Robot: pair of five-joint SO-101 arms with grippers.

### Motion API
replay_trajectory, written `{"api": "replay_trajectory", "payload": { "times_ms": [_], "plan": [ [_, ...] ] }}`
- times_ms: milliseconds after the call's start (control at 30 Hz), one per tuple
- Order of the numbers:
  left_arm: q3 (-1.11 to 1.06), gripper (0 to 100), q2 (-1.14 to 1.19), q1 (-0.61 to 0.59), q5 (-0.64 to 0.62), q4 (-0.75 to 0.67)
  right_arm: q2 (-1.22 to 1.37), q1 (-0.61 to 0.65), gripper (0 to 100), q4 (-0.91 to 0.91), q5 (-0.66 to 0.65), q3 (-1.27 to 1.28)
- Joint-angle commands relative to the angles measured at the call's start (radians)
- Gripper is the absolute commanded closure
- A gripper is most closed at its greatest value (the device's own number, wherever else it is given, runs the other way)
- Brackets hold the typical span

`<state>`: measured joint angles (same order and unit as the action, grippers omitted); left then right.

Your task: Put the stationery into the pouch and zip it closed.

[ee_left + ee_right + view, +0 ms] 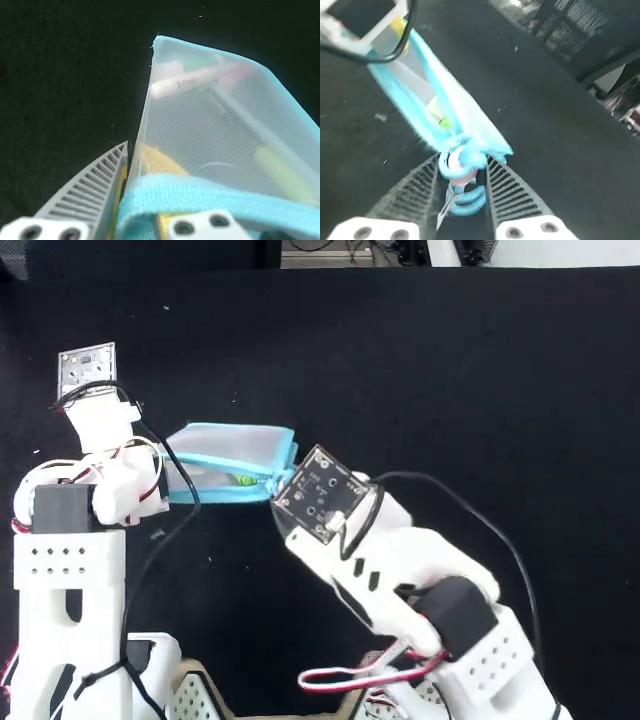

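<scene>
Our left pincer (168, 472) is clamped on the left end of the pale blue pouch (235, 452), which stretches between the two arms over the black surface (450, 380). Through its mesh side we make out the stationery (190, 80) inside. At its right end our right pincer (463, 156) is closed on the blue zip pull (469, 196).

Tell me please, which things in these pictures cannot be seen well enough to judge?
- Stationery inside the pouch, left wrist view: the translucent wall blurs it, so some of the items cannot be named.
- Pouch's left end, high view: the left arm covers it.
- How far the zipper is closed: in the high view the right arm's camera covers the pouch's right end; in the right wrist view the zipper pull is blurred.
</scene>
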<state>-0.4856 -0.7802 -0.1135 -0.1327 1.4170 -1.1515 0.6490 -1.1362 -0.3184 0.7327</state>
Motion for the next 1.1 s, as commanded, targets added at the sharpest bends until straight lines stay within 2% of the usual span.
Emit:
{"api": "replay_trajectory", "payload": {
  "times_ms": [0,233,467,667,767,1067],
  "plan": [
    [0.058,97,0.000,-0.050,0.005,0.000,-0.033,0.018,98.8,-0.051,0.003,-0.120],
    [0.140,97,0.000,-0.082,0.006,-0.006,0.007,0.048,98.8,-0.020,0.003,-0.105],
    [0.226,96,0.002,0.021,0.011,-0.008,0.127,0.049,98.8,-0.034,0.003,-0.194],
    [0.245,96,0.002,0.048,0.132,-0.006,0.140,0.052,98.8,-0.147,0.005,-0.334],
    [0.248,96,0.002,0.050,0.141,-0.011,0.180,0.052,98.8,-0.153,0.011,-0.334],
    [0.260,85,0.002,0.050,0.140,-0.072,0.240,0.048,98.8,-0.147,0.005,-0.338]
  ]
}}
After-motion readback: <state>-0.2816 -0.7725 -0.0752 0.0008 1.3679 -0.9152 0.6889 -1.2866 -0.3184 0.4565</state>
